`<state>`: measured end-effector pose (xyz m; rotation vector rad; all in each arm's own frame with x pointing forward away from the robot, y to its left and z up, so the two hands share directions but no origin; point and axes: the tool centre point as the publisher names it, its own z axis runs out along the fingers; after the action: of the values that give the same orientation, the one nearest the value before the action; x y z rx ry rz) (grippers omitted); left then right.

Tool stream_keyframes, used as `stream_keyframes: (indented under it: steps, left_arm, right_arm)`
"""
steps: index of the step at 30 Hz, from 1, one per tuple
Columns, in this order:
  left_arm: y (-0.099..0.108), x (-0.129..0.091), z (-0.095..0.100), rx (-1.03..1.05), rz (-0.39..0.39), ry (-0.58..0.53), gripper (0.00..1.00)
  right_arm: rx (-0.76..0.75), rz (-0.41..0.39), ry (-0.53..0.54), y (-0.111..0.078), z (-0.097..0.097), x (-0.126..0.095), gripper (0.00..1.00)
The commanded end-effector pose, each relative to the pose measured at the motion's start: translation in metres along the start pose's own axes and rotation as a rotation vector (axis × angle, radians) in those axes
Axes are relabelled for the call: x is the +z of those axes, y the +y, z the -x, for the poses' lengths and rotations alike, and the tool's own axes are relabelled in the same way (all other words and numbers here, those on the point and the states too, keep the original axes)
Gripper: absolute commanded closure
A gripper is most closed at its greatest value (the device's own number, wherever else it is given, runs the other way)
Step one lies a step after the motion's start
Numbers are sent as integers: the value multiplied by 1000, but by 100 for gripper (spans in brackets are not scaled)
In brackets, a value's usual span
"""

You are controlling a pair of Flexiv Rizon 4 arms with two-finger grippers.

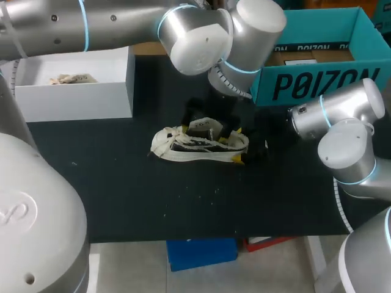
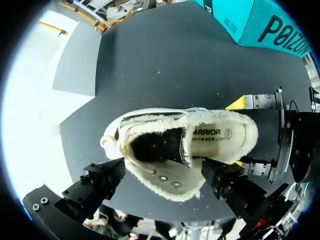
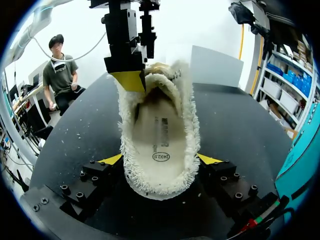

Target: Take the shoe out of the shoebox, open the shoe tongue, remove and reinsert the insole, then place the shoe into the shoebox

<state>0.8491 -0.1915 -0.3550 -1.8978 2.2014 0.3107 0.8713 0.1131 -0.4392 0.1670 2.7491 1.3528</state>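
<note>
Resting sole-down at the centre of the black table (image 1: 122,183), the cream shoe (image 1: 198,143) points its toe to 9 o'clock and its heel to 3 o'clock, as seen from the head view.

The shoe is outside the teal shoebox (image 1: 317,85), which stands open at 1 o'clock from it. A white box (image 1: 79,97) stands at 10 o'clock, well apart.

Right gripper (image 3: 160,160): positioned at the 3 o'clock end of the shoe. Its fingers are clamped on the heel, with one yellow tip against each side.

Left gripper (image 2: 162,170): positioned directly above the shoe mouth. Its fingers are spread wide and spaced along the shoe's length. One yellow tip sits at the collar edge. Firm contact on both sides cannot be confirmed.

Insole (image 3: 159,140): seated flat inside the shoe, printed face up, visible through the mouth from the heel forward.
</note>
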Motion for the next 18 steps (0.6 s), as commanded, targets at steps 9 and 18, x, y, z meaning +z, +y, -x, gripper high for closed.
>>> stream_keyframes:
  steps: [9,18]
  left_arm:
    - [-11,15,-3,3,29,-47,56]
    - [-14,17,-1,29,48,-62,100]
  right_arm:
    - [1,-1,-1,-1,2,2,100]
    - [1,-1,-1,-1,2,2,100]
